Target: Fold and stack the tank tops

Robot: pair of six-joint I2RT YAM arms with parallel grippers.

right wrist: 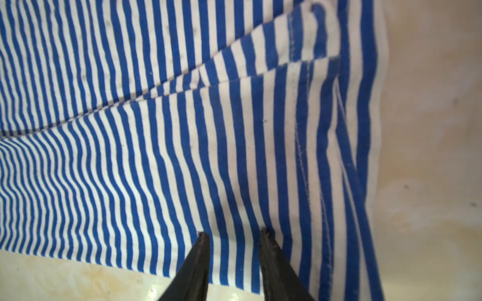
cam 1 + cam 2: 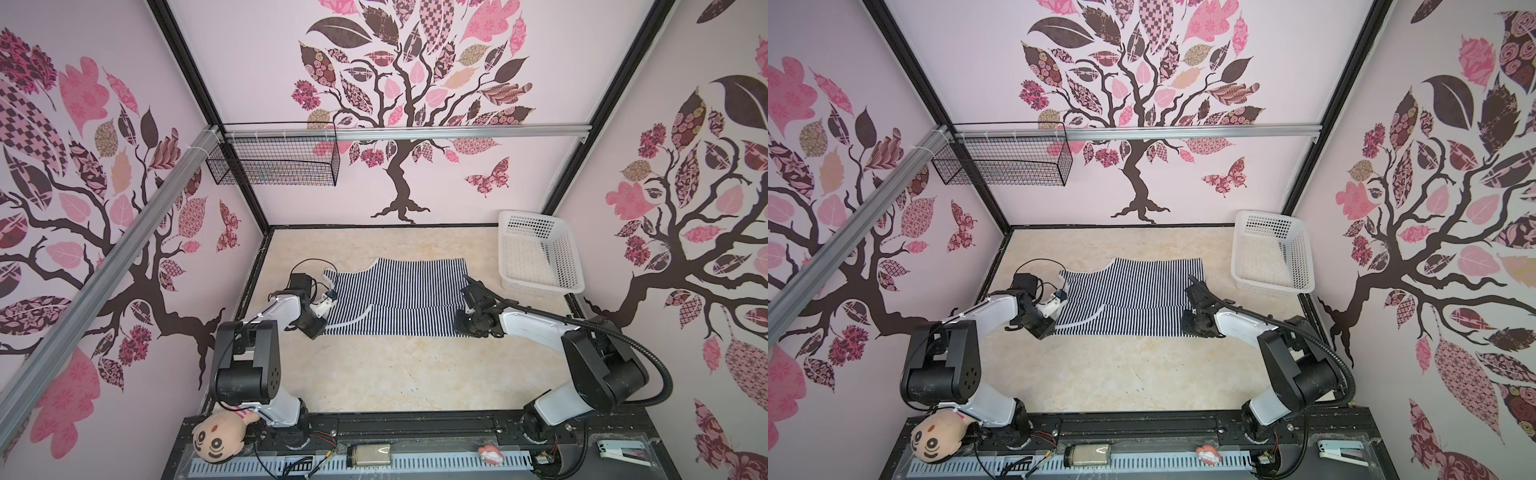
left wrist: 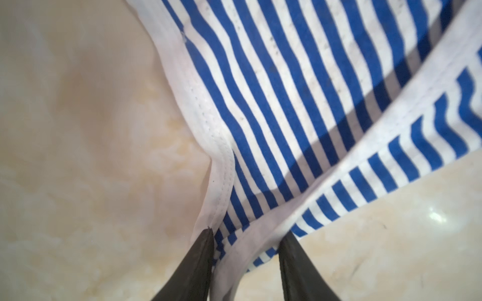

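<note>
A navy-and-white striped tank top lies spread across the middle of the table, straps to the left and hem to the right. Its near long edge is folded over on itself. My left gripper is low at the strap end, jaws partly apart, with the white-edged strap lying between the fingers. My right gripper is at the hem end, jaws partly apart over flat striped cloth, pinching nothing that I can see.
A white plastic basket stands at the back right, close to the right gripper. A black wire basket hangs on the back wall. A plush doll lies by the left arm's base. Bare table stretches in front of the garment.
</note>
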